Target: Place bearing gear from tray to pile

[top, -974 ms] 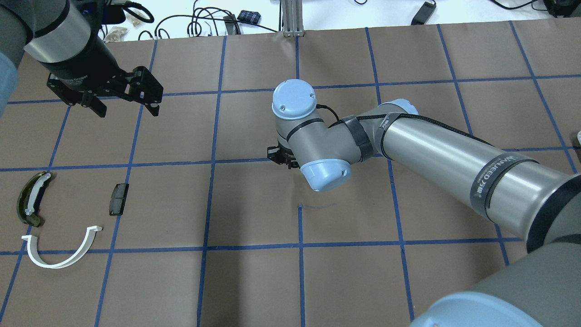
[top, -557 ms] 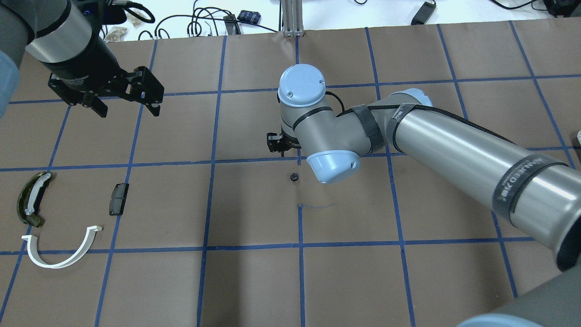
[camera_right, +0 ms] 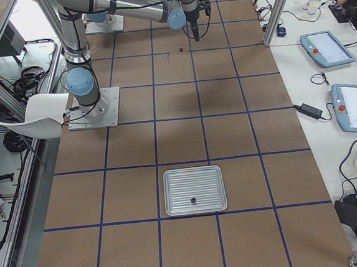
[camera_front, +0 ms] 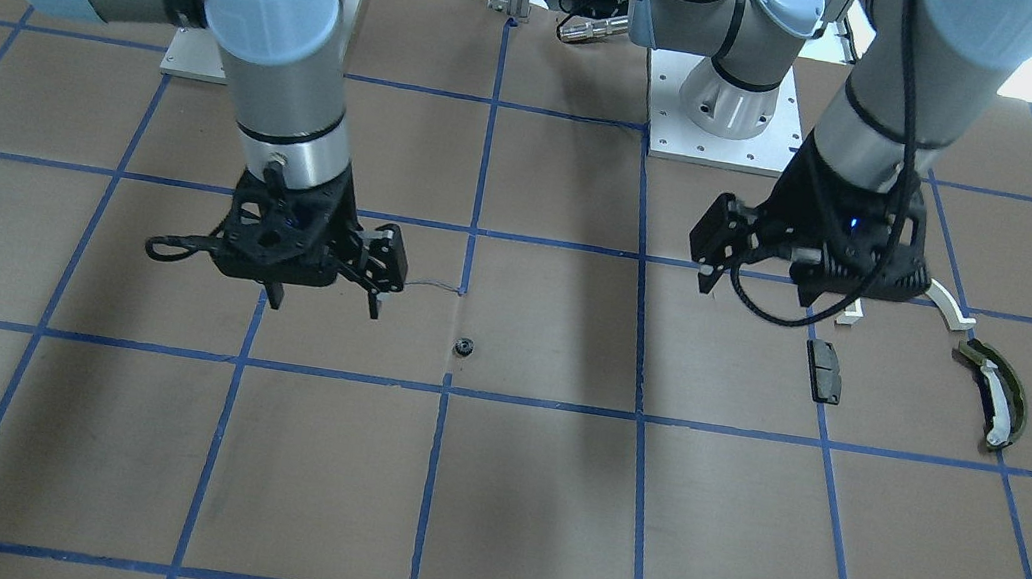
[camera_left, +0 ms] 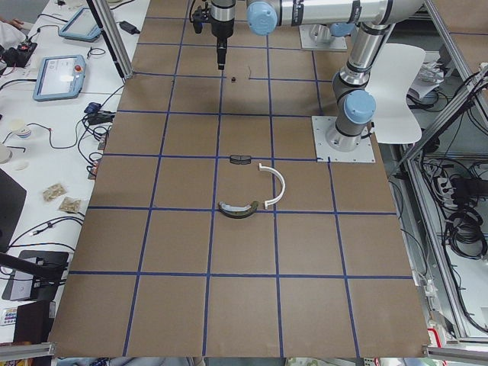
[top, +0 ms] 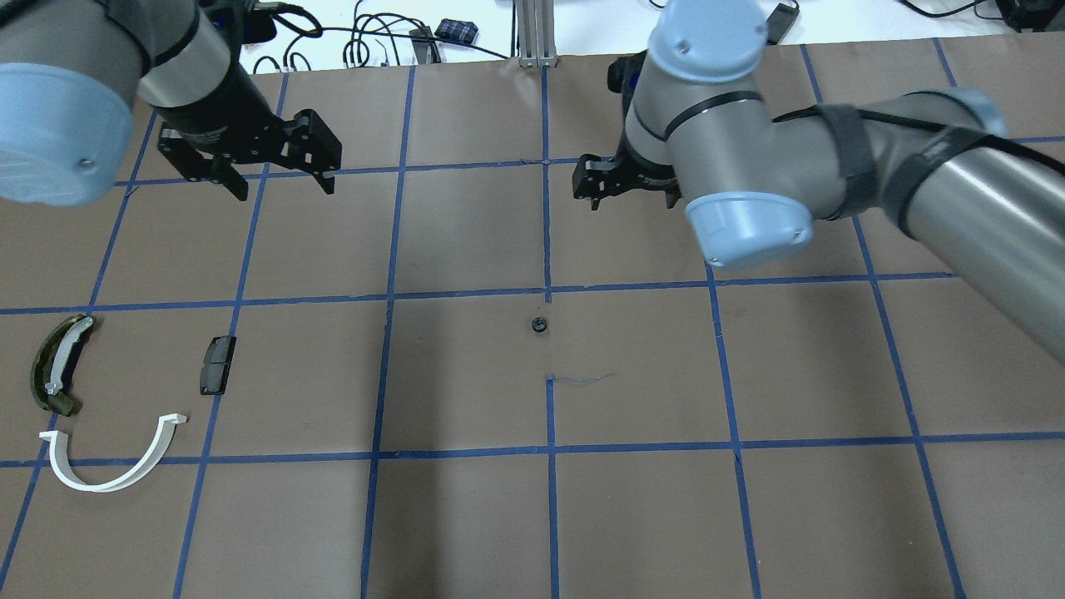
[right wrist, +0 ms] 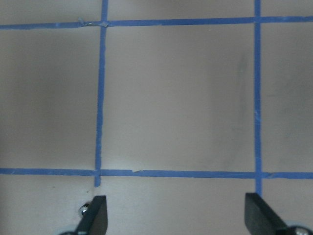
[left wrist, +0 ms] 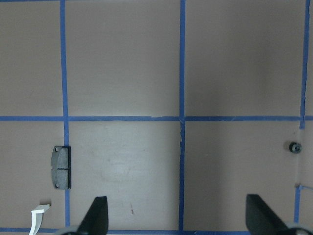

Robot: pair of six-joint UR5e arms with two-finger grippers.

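The bearing gear (top: 539, 324), a small black ring, lies alone on the brown paper by the central tape crossing; it also shows in the front view (camera_front: 465, 346) and the left wrist view (left wrist: 294, 147). The pile lies far to its left: a white half-ring arc (top: 108, 466), a black block (top: 218, 364) and an olive-green curved piece (top: 54, 366). My right gripper (camera_front: 324, 305) is open and empty, raised beyond the gear. My left gripper (top: 283, 187) is open and empty, raised beyond the pile. The ribbed metal tray (camera_right: 170, 178) shows only in the right side view.
One small dark part (camera_right: 193, 200) sits in the tray. Blue tape lines divide the table into squares. Cables and small devices (top: 391, 37) lie along the white far edge. The arms' base plates (camera_front: 721, 126) stand at the robot's side.
The gear, hidden under my right wrist at first, now lies bare on the table. My right gripper has pulled away from it, up and to the far right. My left gripper has shifted right.
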